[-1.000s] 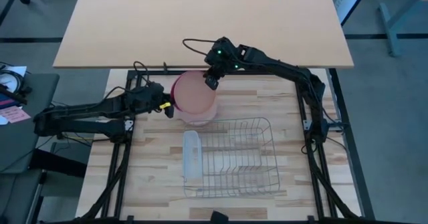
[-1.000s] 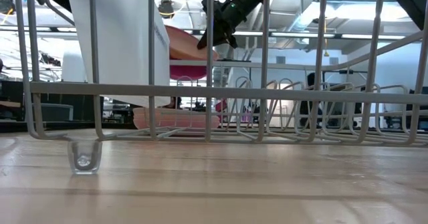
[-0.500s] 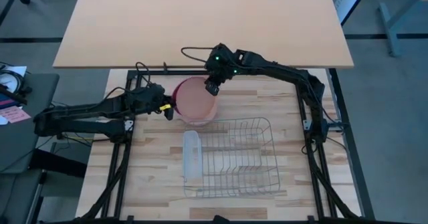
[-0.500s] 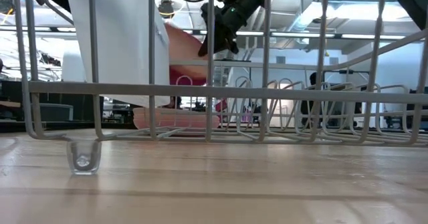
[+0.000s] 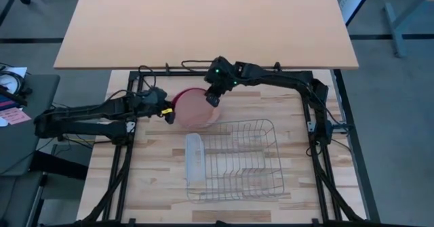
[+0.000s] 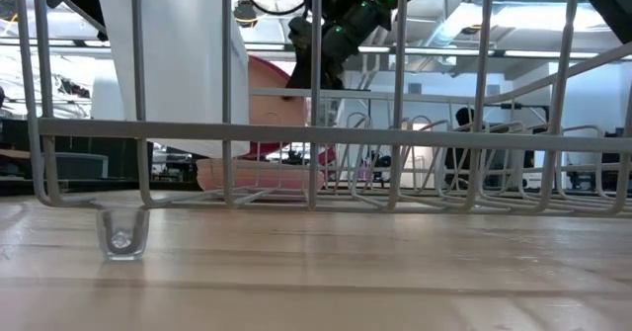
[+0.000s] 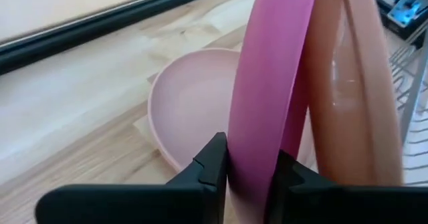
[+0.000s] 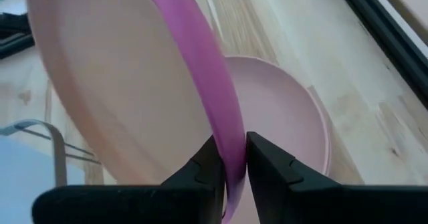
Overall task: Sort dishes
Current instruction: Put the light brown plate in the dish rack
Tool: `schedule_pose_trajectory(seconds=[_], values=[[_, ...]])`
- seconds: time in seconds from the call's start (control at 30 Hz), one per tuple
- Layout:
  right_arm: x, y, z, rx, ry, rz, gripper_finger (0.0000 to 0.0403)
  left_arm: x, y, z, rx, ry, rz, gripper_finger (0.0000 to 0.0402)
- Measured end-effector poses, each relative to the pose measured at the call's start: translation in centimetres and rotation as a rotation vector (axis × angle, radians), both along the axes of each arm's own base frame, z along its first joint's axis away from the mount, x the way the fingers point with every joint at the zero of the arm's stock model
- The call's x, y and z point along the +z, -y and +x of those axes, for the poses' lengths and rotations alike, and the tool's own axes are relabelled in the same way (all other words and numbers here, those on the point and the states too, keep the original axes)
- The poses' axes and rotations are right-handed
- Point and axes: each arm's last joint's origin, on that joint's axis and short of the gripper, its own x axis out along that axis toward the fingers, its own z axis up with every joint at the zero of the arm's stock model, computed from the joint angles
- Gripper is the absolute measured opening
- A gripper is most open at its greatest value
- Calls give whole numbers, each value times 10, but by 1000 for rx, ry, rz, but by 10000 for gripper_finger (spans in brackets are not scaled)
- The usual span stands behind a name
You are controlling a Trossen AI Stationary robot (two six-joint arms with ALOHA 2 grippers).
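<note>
While both grippers pinch one plate, the scene from near to far:

Rack: silver wire rack (image 5: 239,160) at the near side of the table (image 5: 149,166), its bars filling the low view.
Tray: translucent white tray (image 5: 194,158) along the rack's left side.
Magenta plate: round, flat, magenta pink plastic plate (image 7: 267,83) — held up on edge just beyond the rack, above the table; only its rim shows in both wrist views.
Tan plate: orange-tan plate (image 7: 351,83) of equal size, tilted, leaning against the magenta one; its broad face (image 5: 194,105) shows from above.
Pale plate: pale pink plate (image 7: 190,110) lying flat on the wood under the other two, shallow with a raised rim.
Left gripper: left gripper (image 7: 249,165) reaches in from the left, fingers clenched on the magenta rim.
Right gripper: right gripper (image 8: 231,158) comes from the far right — fingers clamped on the opposite rim of the same plate.
Far: tan board (image 5: 203,20) beyond the table.
</note>
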Motion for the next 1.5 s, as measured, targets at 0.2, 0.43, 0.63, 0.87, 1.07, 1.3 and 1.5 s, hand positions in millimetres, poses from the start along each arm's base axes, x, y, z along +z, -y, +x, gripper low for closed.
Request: schedule_pose_trajectory(seconds=[0.2, 0.43, 0.63, 0.87, 1.07, 1.3, 1.5], values=[[-3, 0, 0, -16, -1, 9, 69, -1, -1, -1, 33, -6, -7, 41], [-2, -2, 2, 66, -1, -80, 115, -7, 1, 2, 1, -22, -88, 40], [-4, -9, 2, 104, -34, -105, 165, -16, 0, 11, -36, -68, -137, 40], [-6, -7, -1, 103, -61, -101, 186, -18, -5, 16, -18, -49, -142, 36], [-5, -11, 2, 161, -101, -279, 170, -17, -9, 16, 4, -24, -180, 24], [1, -34, 15, 182, -132, -569, 167, -17, -9, 16, 3, -15, -205, 24], [3, -50, 22, 272, -154, -724, 178, -17, -8, 16, -22, -8, -221, 24]])
